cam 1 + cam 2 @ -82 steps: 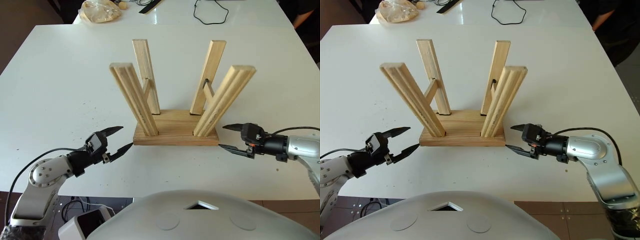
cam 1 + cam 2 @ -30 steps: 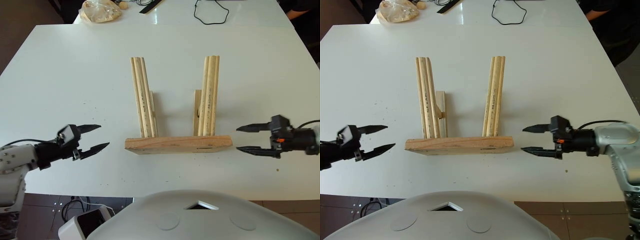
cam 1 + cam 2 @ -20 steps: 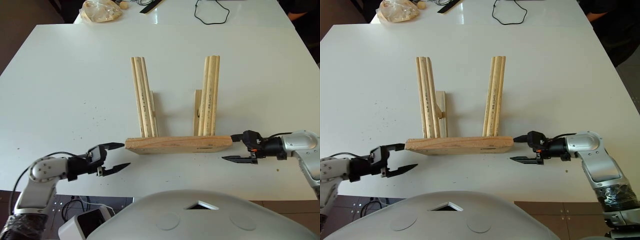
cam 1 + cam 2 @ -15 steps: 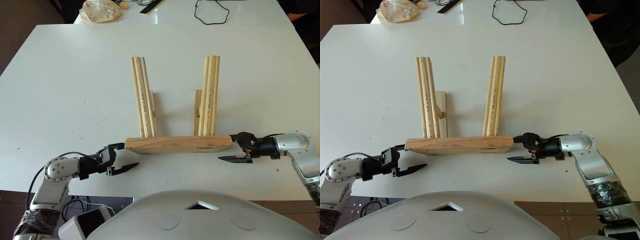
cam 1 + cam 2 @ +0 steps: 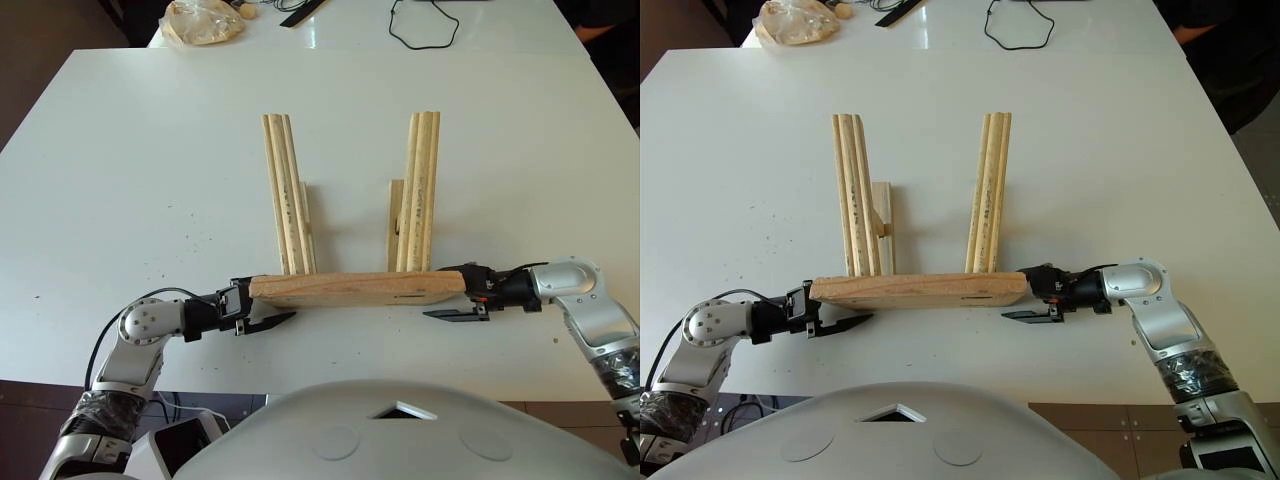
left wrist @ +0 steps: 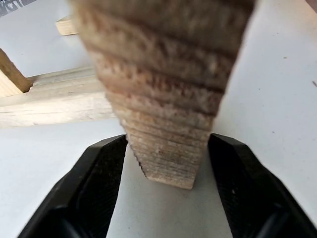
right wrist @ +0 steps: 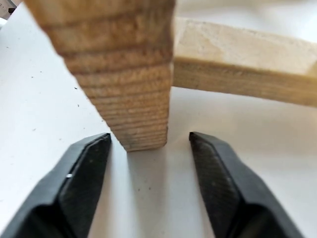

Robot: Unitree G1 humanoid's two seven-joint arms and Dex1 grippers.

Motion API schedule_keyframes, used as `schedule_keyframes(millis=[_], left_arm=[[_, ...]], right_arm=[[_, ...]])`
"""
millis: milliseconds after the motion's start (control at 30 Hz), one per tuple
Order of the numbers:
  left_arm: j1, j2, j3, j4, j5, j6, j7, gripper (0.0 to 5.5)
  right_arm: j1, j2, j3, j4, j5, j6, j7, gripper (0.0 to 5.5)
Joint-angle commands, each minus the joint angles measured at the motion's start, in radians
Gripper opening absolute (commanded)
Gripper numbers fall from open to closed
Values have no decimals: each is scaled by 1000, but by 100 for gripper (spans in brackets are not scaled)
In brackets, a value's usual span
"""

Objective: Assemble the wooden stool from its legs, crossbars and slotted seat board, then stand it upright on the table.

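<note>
One stool [image 5: 418,200] lies sideways on the table [image 5: 130,150], two legs [image 5: 283,195] largely hiding two beneath, its seat board [image 5: 350,288] ends between the spread-apart fingers of the left gripper [image 5: 265,303] and right gripper [image 5: 445,293].

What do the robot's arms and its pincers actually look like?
The left arm and right arm are rounded silver-grey shells with disc-shaped joints and dark wrapping lower down. A thin black cable loops along the left one. The left gripper and right gripper are black, each with two fingers tapering to points. The right carries a small orange mark.
</note>
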Motion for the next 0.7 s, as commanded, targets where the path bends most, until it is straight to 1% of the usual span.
schedule_keyframes(millis=[33,200,267,567,667,700], left_arm=[[1,37,-6,43,29,5,-6,219],[-11,43,-22,48,27,-6,-12,152],[-17,41,-25,50,26,-6,-10,149],[-21,33,-7,-4,18,27,47,148],[18,42,17,-100,-11,79,76,148],[41,51,31,-150,-30,107,82,148]], right_arm=[[-10,-6,16,25,-39,-10,-12,226],[-6,-5,22,17,-33,-8,-16,156],[-7,-5,22,16,-28,-6,-16,130],[18,-14,-20,-52,42,63,-33,126],[66,-27,-72,-137,97,130,-58,126],[95,-41,-96,-187,123,183,-69,126]])
